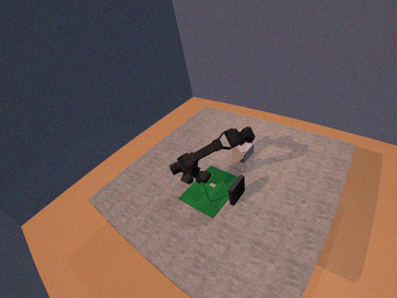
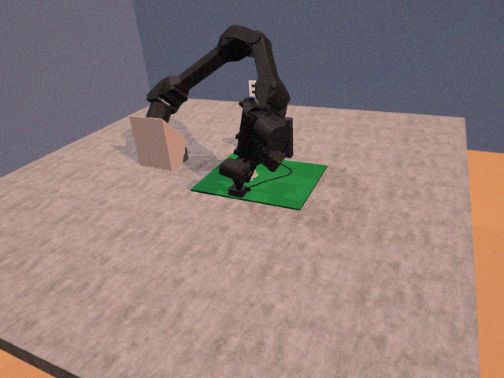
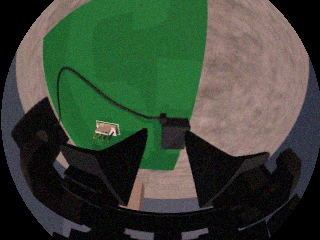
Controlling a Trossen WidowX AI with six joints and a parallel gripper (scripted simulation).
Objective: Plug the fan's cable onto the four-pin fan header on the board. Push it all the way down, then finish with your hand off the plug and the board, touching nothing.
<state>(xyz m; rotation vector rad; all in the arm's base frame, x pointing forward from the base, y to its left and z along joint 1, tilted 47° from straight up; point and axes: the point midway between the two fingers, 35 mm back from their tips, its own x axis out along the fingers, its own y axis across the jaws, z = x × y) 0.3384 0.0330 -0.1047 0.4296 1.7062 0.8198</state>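
Observation:
The cable's black box-shaped plug (image 2: 237,190) (image 3: 176,135) lies on the green board (image 1: 211,210) (image 2: 303,195) (image 3: 125,50) near its edge; in the top view the arm hides it. The pale four-pin header (image 1: 212,185) (image 2: 254,176) (image 3: 106,129) stands apart from the plug, to its left in the wrist view, its pins bare. The thin black cable (image 1: 211,200) (image 3: 100,93) curves over the board from the plug to the black fan (image 1: 236,190) (image 3: 41,132). My gripper (image 3: 166,132) is open and low over the plug, a fingertip on either side of its near end; contact cannot be told.
A pinkish block (image 1: 237,154) (image 2: 150,142) stands beside the arm's base, beyond the board. The fan stands upright at the board's edge and is partly hidden behind the arm in the exterior view. A small white piece with dark slots (image 2: 252,88) shows behind the arm.

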